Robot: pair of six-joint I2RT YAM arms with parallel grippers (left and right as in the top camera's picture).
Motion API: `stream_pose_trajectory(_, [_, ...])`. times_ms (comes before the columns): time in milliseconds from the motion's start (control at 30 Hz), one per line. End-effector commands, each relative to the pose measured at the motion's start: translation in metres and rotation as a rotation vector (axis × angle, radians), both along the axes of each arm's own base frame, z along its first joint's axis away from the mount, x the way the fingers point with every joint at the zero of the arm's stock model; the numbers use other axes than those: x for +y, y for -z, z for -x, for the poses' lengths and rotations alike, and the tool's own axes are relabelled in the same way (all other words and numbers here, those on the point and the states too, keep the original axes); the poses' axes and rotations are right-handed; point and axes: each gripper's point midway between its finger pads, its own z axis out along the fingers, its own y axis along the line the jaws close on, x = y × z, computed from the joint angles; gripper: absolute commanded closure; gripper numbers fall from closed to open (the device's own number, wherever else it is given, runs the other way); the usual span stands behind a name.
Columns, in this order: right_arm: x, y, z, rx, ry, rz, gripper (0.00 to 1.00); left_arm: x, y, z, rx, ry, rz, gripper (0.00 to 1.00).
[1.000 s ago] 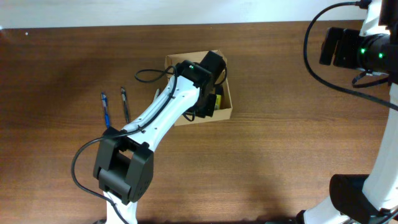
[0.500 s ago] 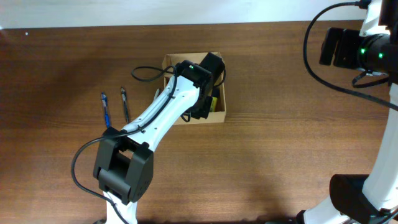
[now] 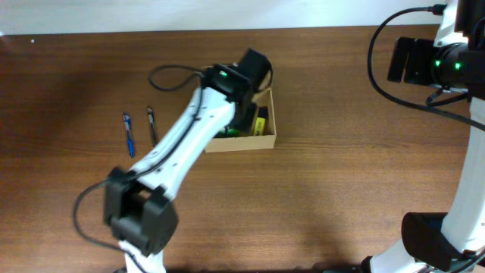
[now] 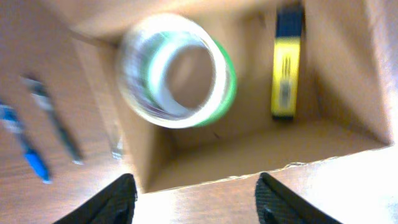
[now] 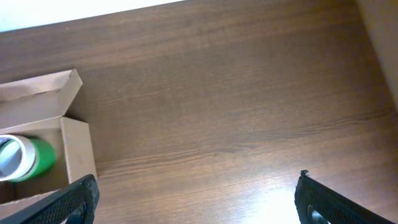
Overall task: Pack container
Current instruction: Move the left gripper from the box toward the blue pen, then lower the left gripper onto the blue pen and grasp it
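Note:
The container (image 3: 242,142) is a tan cardboard box standing open on the table, its lid flap folded back. Inside it, in the left wrist view, are a green and white tape roll (image 4: 177,71), blurred and on the left, and a yellow and black item (image 4: 287,68) on the right. My left gripper (image 4: 199,202) hangs open over the box's near wall (image 4: 249,149) with nothing between its fingers. My right gripper (image 5: 208,202) is wide open and empty above bare table, well right of the box (image 5: 74,146).
Two pens, a blue one (image 3: 127,133) and a dark one (image 3: 151,126), lie on the table left of the box. The left arm (image 3: 182,144) crosses the table diagonally towards the box. The right arm (image 3: 447,61) stands at the far right edge.
My left jaws have opened wide and the left arm has lifted above the box. The box slid slightly left. The right arm has stayed still.

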Motion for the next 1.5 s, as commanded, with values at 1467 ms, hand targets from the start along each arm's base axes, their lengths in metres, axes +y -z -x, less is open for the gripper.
stream_pose_trajectory(1467, [-0.052, -0.046, 0.055, -0.137, 0.177, 0.051, 0.01, 0.283, 0.144, -0.037, 0.186, -0.799, 0.147, 0.38])
